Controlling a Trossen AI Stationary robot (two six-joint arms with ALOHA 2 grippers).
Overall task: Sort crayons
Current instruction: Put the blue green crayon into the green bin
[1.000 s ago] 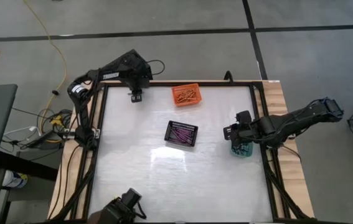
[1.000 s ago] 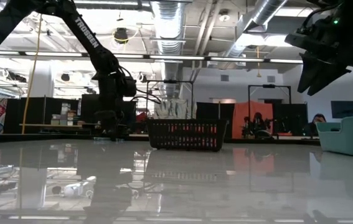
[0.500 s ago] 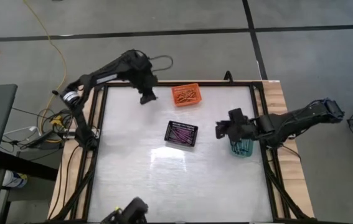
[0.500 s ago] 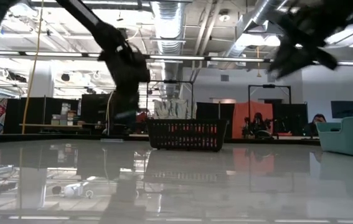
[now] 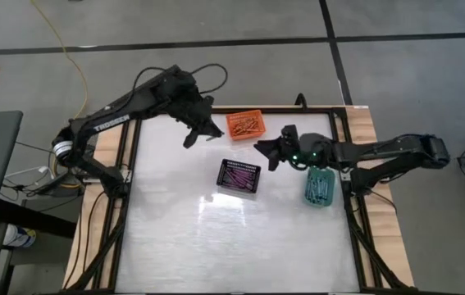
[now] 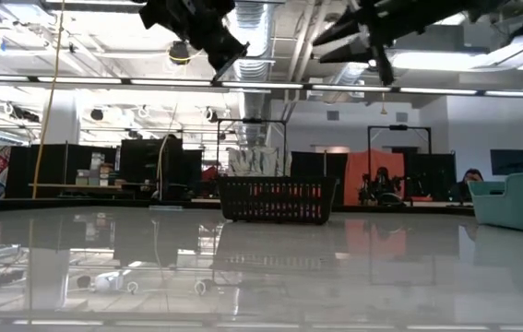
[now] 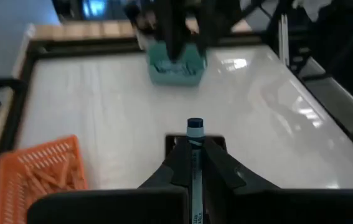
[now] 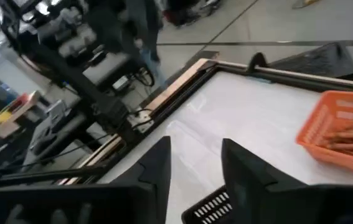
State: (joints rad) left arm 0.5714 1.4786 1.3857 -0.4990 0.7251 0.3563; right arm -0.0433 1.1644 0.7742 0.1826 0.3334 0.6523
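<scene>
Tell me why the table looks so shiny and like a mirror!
In the low view the glossy table mirrors the ceiling lights and the black basket; in the high view a pale glare patch sits on it below that basket; in the right wrist view the room behind looks smeared and blurry.

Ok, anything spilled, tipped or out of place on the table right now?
One thing stands out. The orange basket, black basket and teal basket sit upright with crayons inside, but a teal-blue crayon lies loose by the table's back edge. The left gripper holds a teal-blue crayon; the right gripper is open and empty.
</scene>
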